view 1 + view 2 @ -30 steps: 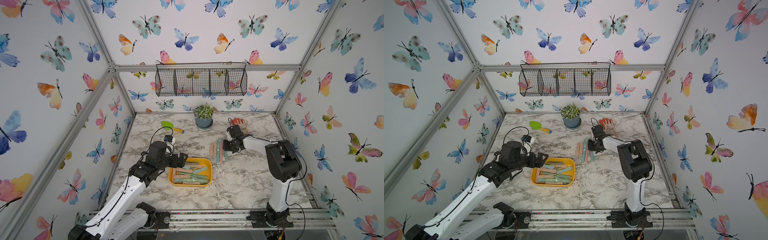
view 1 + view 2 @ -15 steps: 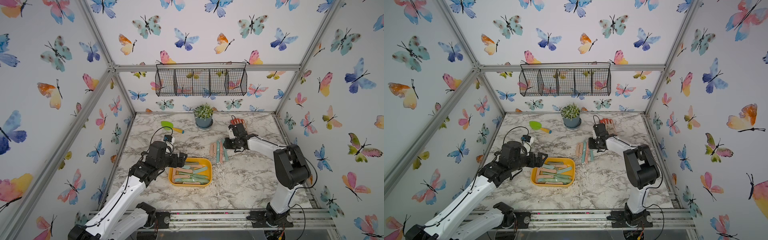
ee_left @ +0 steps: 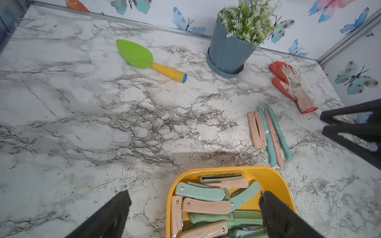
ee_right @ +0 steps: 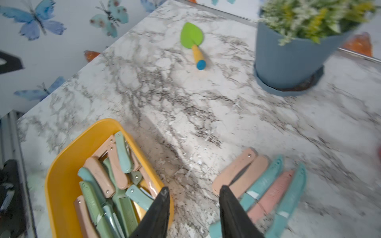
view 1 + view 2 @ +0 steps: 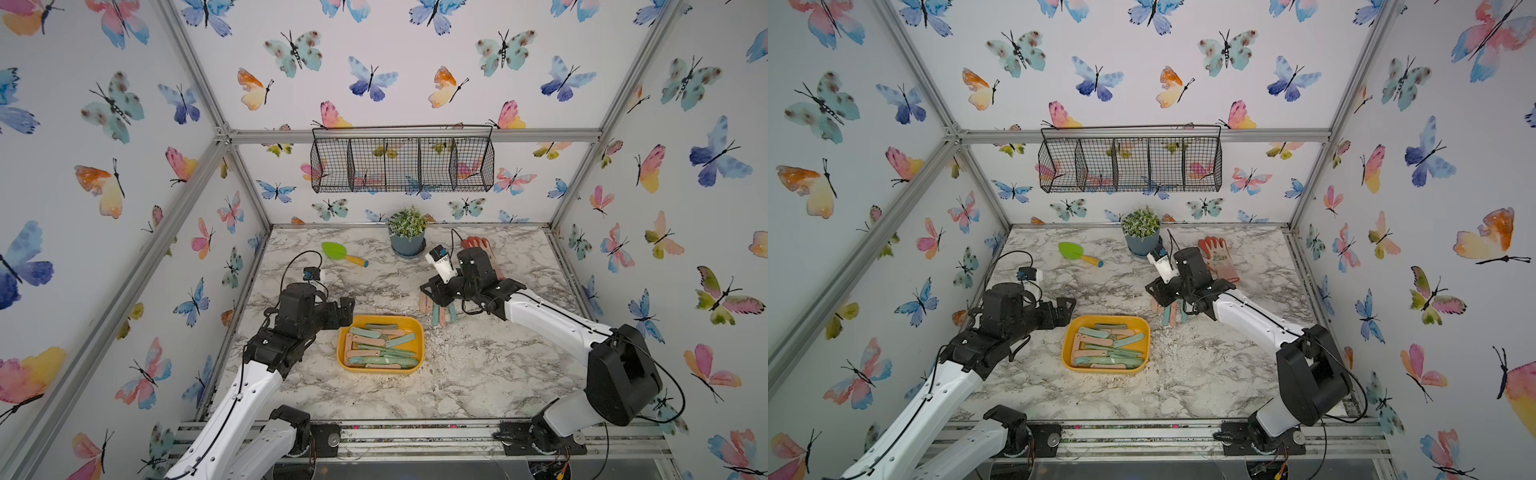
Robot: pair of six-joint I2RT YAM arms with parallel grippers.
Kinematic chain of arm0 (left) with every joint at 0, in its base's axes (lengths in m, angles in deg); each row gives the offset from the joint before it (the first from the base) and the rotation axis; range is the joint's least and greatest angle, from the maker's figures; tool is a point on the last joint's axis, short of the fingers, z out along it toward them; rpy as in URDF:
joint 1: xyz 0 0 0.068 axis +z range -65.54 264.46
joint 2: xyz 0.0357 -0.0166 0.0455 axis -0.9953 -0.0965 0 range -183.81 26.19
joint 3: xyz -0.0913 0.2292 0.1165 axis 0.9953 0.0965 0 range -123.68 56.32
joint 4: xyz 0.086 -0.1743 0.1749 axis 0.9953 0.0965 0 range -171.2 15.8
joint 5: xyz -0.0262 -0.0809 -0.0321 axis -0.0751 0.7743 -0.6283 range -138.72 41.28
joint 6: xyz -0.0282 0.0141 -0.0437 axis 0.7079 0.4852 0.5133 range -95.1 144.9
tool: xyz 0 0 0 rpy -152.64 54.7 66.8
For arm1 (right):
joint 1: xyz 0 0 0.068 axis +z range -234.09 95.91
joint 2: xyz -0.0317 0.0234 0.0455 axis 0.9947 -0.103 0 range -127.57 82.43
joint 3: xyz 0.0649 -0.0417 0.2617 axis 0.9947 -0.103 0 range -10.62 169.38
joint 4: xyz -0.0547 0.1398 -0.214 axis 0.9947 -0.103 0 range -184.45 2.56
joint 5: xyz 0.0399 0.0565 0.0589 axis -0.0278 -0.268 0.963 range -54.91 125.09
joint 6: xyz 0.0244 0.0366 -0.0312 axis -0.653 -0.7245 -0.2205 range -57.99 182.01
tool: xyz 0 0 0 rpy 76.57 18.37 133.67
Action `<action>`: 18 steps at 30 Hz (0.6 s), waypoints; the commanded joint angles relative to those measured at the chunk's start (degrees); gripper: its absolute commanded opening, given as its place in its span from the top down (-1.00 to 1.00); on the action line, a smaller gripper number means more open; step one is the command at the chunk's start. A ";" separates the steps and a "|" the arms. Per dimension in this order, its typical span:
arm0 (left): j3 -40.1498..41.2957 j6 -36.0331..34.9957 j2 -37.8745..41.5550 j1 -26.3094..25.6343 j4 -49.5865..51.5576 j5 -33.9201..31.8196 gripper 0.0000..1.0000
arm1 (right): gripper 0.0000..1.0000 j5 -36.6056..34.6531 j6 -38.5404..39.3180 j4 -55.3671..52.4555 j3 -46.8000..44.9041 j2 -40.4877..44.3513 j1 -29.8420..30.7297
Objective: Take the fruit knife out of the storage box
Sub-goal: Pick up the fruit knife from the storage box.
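Note:
The storage box [image 5: 344, 357] [image 5: 1068, 353] is a shallow yellow tub in the middle of the marble table, and it holds several pink, teal and green fruit knives [image 3: 200, 192] [image 4: 97, 175]. Beside it on the table lies a row of several more knives [image 5: 439, 312] [image 5: 1170, 313] [image 4: 266, 181]. My right gripper [image 5: 432, 291] [image 4: 194, 190] hangs above the gap between box and row, open, with nothing between its fingers. My left gripper [image 5: 347, 309] [image 3: 194, 197] is wide open and empty at the box's left side, one finger over the box and one over bare table.
A blue pot with a plant [image 5: 407, 237] stands at the back. A green trowel [image 5: 343, 253] lies at the back left and an orange glove [image 5: 1219, 259] at the back right. A black wire basket [image 5: 401, 160] hangs on the rear wall.
My right gripper has opened its jaws, lifted off the row of knives and turned toward the box, its elbow drawn back. The left arm has moved only slightly.

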 commanded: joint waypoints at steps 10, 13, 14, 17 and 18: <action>0.01 0.76 0.55 4.71 -1.73 -2.87 -0.97 | 0.15 0.64 14.44 -11.86 11.70 -14.00 15.87; -0.59 0.85 -0.01 4.73 -0.80 -2.82 -0.97 | 0.16 -1.05 14.82 -14.59 14.60 -17.79 17.99; -0.68 0.85 -0.04 4.71 -0.65 -2.88 -0.97 | 0.17 -1.24 14.78 -15.05 15.25 -18.88 18.38; -0.69 0.85 -0.04 4.68 -0.68 -2.91 -0.97 | 0.18 -1.77 14.56 -16.48 16.97 -21.42 19.36; -0.69 0.82 -0.04 4.64 -0.59 -3.04 -0.97 | 0.18 -1.94 14.46 -16.90 17.37 -22.09 19.60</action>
